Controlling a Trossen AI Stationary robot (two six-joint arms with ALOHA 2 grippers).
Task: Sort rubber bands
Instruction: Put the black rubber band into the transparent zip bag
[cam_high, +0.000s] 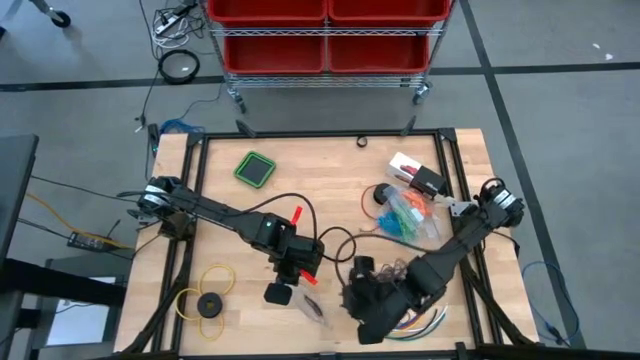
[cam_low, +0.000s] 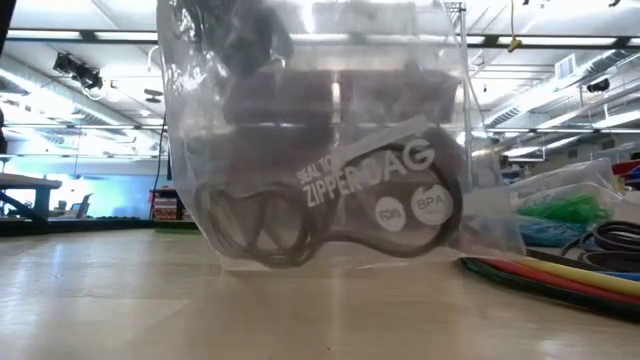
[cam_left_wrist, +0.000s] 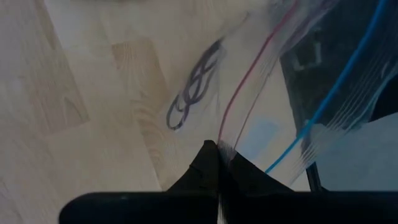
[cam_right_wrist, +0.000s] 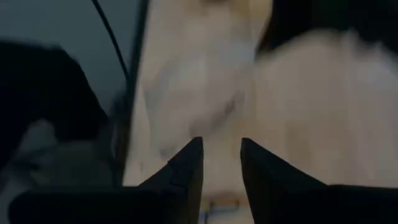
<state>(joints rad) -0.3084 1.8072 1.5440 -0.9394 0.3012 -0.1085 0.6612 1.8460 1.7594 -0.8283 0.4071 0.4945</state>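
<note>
A clear zipper bag (cam_low: 330, 150) stands on the table near its front edge, with dark purple rubber bands (cam_low: 262, 225) lying in its bottom. My left gripper (cam_left_wrist: 219, 144) is shut on the bag's upper edge; in the high view the bag (cam_high: 312, 307) shows just below that gripper (cam_high: 296, 280). My right gripper (cam_right_wrist: 222, 142) hangs open over the wood beside the bag, to its right (cam_high: 352, 292), with nothing between its fingers. More rubber bands, blue, green and orange, lie in clear bags (cam_high: 405, 215) at the right. My left gripper pinches the bag's top edge at the zip strips (cam_left_wrist: 231, 134) between its two fingers. The fingers slant down from above and from the table's left. The bag hangs below them with its bottom (cam_low: 300, 262) on the table, and the purple bands (cam_left_wrist: 194, 90) show through its wall.
Long multicoloured cables (cam_high: 425, 320) lie at the front right, and in the low view (cam_low: 560, 275) too. A yellow ring with a black disc (cam_high: 207, 300) lies front left. A green square lid (cam_high: 255, 168) and a white-and-black box (cam_high: 415, 177) sit farther back.
</note>
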